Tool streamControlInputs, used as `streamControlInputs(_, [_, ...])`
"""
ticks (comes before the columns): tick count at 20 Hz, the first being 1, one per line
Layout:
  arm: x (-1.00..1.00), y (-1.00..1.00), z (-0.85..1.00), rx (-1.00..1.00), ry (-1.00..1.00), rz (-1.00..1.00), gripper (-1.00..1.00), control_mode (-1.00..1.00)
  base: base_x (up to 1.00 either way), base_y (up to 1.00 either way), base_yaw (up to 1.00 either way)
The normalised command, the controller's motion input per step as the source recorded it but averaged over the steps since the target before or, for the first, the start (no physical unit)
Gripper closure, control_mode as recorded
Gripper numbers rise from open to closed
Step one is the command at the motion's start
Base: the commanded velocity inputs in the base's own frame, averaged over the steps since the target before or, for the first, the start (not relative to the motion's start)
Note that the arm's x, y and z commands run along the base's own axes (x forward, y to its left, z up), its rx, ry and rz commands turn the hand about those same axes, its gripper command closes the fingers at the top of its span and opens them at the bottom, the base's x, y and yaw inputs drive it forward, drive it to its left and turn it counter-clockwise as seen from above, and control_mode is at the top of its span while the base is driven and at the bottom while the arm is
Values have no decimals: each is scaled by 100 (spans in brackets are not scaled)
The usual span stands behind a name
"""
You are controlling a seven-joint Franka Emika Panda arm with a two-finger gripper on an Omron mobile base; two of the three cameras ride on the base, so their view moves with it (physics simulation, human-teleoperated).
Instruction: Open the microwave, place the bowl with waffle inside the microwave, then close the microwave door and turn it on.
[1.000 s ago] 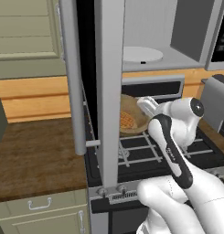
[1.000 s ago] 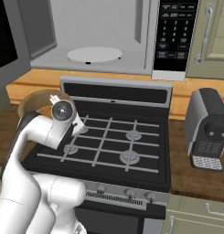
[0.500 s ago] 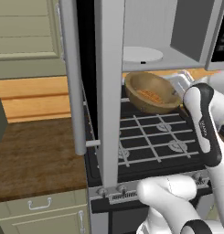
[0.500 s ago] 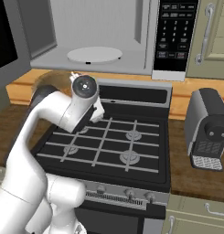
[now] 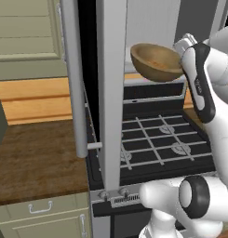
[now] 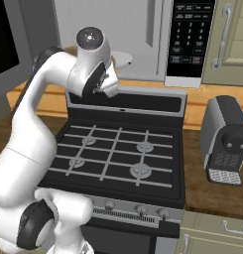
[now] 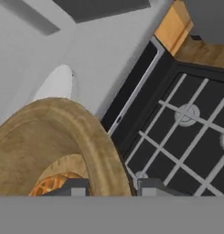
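Note:
My gripper is shut on the thick rim of the tan bowl, one finger inside and one outside. The orange-brown waffle lies in the bowl's bottom. In the left base view the bowl hangs tilted in the air above the back of the stove, level with the microwave's opening, with the gripper at its right rim. The microwave stands open, its white turntable bare. The microwave door is swung wide out to the left, seen edge-on.
A black gas stove with grates lies below the bowl. The door's long bar handle stands at the left. The dark control strip, a beige cabinet door and a grey coffee machine are on the right. A wooden counter extends left.
The arm has risen and swung toward the microwave, carrying the bowl from low over the stove up to the height of the opening. The grip has stayed the same.

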Motion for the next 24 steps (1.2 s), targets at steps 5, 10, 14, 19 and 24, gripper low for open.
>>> streamControlInputs(5, [100,19,58,-4,2,-21,100,-100,0,0,0])
streamControlInputs(10, [100,0,-4,0,6,-17,100,-100,0,0,0])
streamControlInputs(14, [100,0,-2,0,5,-8,100,-100,0,0,0])
streamControlInputs(19, [100,0,-5,0,8,-6,100,-100,0,0,0])
streamControlInputs(24, [64,8,-45,0,3,-1,100,-100,0,0,0])
